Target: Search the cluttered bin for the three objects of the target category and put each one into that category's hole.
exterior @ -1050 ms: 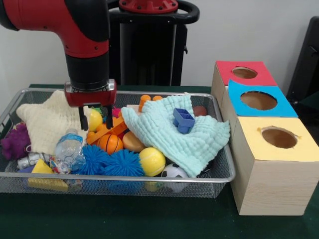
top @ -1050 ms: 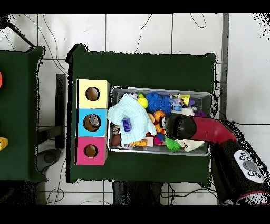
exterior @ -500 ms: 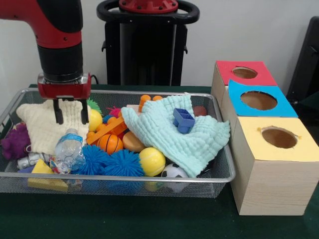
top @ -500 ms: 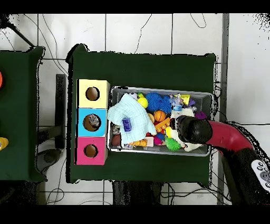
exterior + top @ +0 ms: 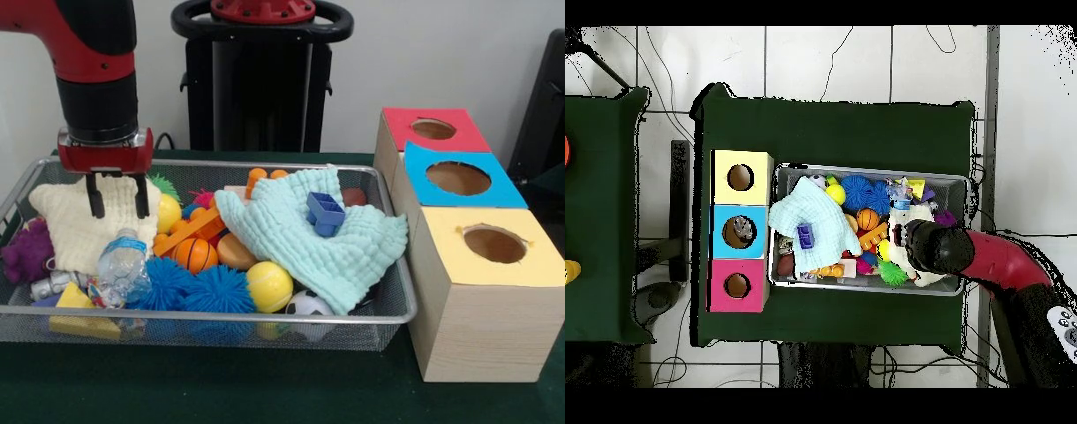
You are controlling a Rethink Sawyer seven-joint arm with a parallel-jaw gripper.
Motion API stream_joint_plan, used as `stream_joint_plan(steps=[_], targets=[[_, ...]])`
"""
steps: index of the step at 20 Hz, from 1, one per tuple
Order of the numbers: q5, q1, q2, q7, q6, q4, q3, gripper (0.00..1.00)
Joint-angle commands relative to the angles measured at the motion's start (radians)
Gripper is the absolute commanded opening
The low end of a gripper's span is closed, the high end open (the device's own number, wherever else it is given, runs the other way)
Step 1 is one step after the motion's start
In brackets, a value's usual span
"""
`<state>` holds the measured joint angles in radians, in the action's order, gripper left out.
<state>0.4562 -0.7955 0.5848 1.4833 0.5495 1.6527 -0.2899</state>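
My pincer [image 5: 116, 196] hangs over the wire bin [image 5: 212, 327], at about nine o'clock in the front view, with its two dark fingers [image 5: 92, 196] spread a little apart and nothing between them. The tips sit just above the cream star-shaped cloth [image 5: 78, 223] that fills that end of the bin; I cannot tell whether they touch it.

At six o'clock from the pincer lies a crushed clear plastic bottle [image 5: 122, 265], and past that a yellow wedge [image 5: 79, 314] against the bin's front wall. At nine o'clock from the bottle sits a purple knobbly toy [image 5: 25, 250]. To the pincer's three o'clock are a yellow ball [image 5: 168, 212], an orange block [image 5: 190, 231] and a small basketball [image 5: 196, 254]. Two blue spiky balls [image 5: 199, 290] lie side by side below the basketball, with a second yellow ball [image 5: 268, 285] and a soccer ball [image 5: 308, 306] beyond them.

A pale mint cloth [image 5: 309, 240] drapes over the three o'clock half of the bin — a blue square cutter [image 5: 325, 213] rests on top of it.

Outside the bin, at three o'clock, stand three wooden boxes in a row, each with a round hole: the red box [image 5: 433, 129], the blue box [image 5: 459, 178] and the yellow box [image 5: 493, 247].

From overhead, my arm [image 5: 990, 258] reaches in over the bin's end farthest from the boxes — the pincer itself is hidden beneath it.
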Motion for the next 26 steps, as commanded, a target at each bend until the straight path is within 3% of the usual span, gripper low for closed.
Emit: stream_joint_plan(steps=[1,26], targets=[[0.007,0.023,-0.042,0.044,-0.045,0.051,-0.055,1.0],[0.038,0.08,-0.104,0.081,-0.117,-0.051,0.02,1.0]])
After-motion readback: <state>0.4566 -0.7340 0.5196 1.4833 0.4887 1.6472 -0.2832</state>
